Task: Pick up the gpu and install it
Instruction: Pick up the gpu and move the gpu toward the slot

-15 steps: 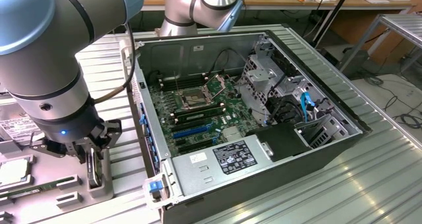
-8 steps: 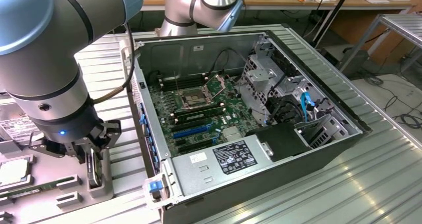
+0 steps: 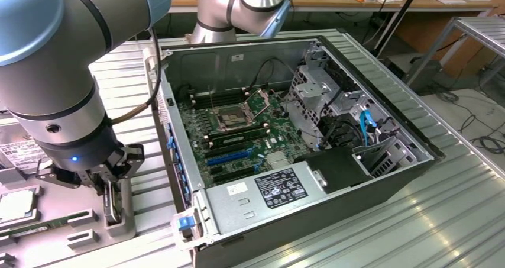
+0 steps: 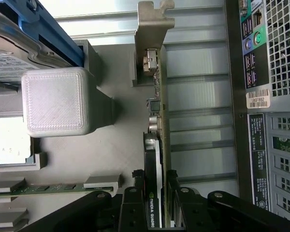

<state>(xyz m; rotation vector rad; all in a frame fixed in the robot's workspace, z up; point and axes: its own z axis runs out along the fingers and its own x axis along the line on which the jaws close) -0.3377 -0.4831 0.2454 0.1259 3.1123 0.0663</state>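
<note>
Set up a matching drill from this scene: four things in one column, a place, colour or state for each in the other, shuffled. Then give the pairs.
Things:
1. gpu
2. computer case
3. power supply
4. data cable

Descriptions:
a. blue
b. silver box with a black label
c. lying open, motherboard exposed
d. standing on edge in the grey holder

Pairs: 1-d, 2-c, 3-b, 4-a.

Black gpu (image 4: 163, 116), silver bracket (image 4: 153, 26); grey ribbed table (image 4: 198, 63).
</note>
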